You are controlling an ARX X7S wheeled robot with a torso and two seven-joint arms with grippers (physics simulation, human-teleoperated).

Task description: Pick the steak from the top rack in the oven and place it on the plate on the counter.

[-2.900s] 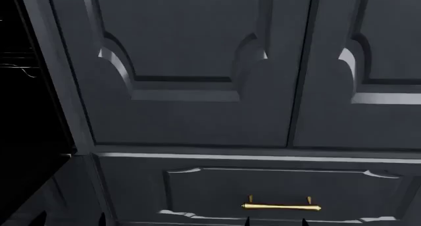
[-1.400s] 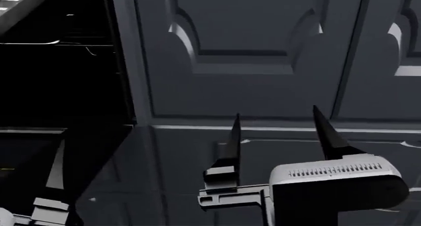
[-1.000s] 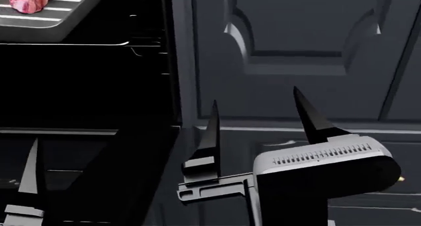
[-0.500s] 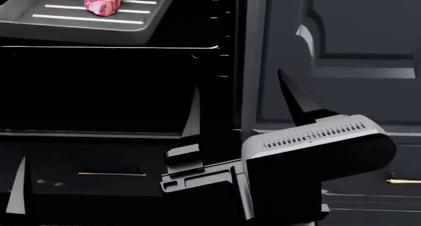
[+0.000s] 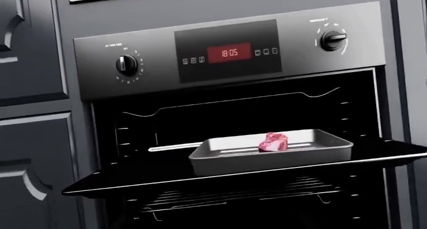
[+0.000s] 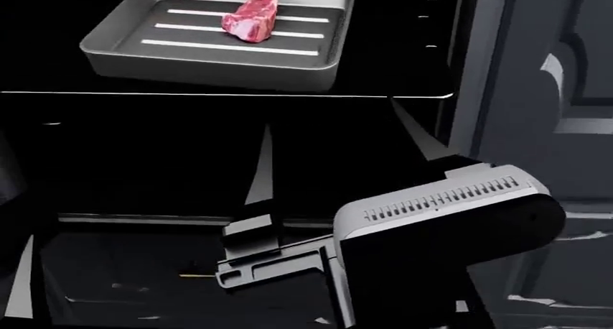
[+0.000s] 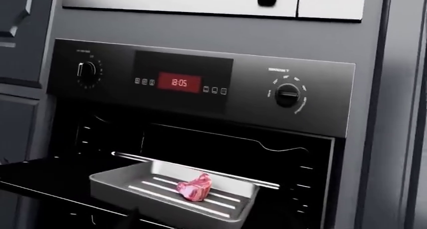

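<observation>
The steak (image 6: 251,14), red-pink with white fat, lies on a grey ridged tray (image 6: 206,59) pulled out of the black oven (image 5: 227,54), whose door (image 5: 200,181) hangs open beneath it. Both wrist views take it in from a distance: the steak (image 5: 273,142) (image 7: 193,186) sits mid-tray. My right gripper (image 6: 335,153) is open and empty, below and in front of the tray, with its dark fingers (image 6: 263,167) pointing up. Of my left gripper only one fingertip (image 6: 24,279) shows, at the lower left. The plate and the counter are out of view.
Dark blue-grey panelled cabinets (image 6: 565,128) flank the oven on the right and also on the left (image 5: 30,139). Wire rails (image 5: 220,199) run below the tray. The control panel carries a red clock (image 7: 179,82) and two knobs. A pale panel (image 7: 180,1) sits above the oven.
The head view has swung from cabinet doors to the open oven. Tray and steak have come in from the upper left toward centre. My right gripper has risen into view, staying open.
</observation>
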